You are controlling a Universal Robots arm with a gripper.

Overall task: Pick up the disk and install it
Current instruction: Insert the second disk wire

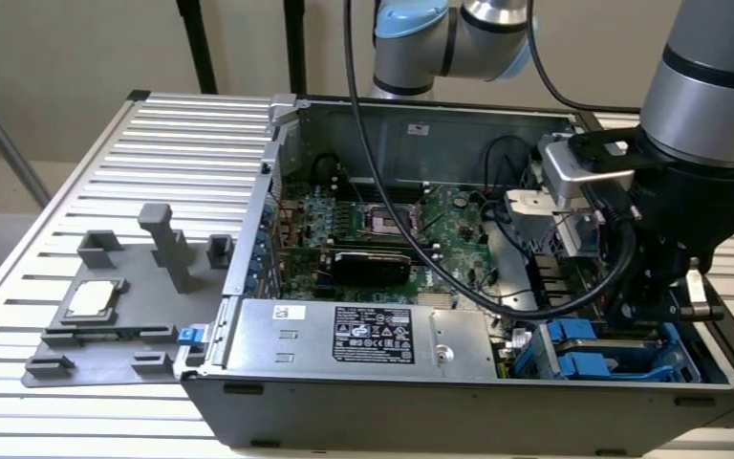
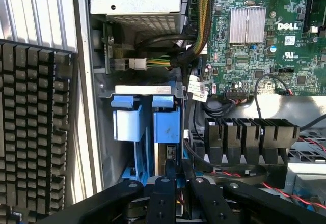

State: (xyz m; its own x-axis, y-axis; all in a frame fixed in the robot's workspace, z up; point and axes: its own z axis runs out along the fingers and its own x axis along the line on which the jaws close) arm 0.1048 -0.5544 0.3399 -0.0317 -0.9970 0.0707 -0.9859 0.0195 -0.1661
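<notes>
The disk stands on edge in the drive bay at the case's front corner, its blue carrier and a strip of grey metal showing. A second blue carrier sits right beside it. My gripper reaches down into this bay, and its black fingertips are drawn close together on the disk's near edge, with a thin strip of blue between them. In the exterior view the gripper is low over the blue drive cage at the exterior view's right.
The open computer case holds a green motherboard, a power supply and black cables looping near the gripper. A grey fixture carrying a small silver chip lies on the slatted table. A keyboard lies beside the case.
</notes>
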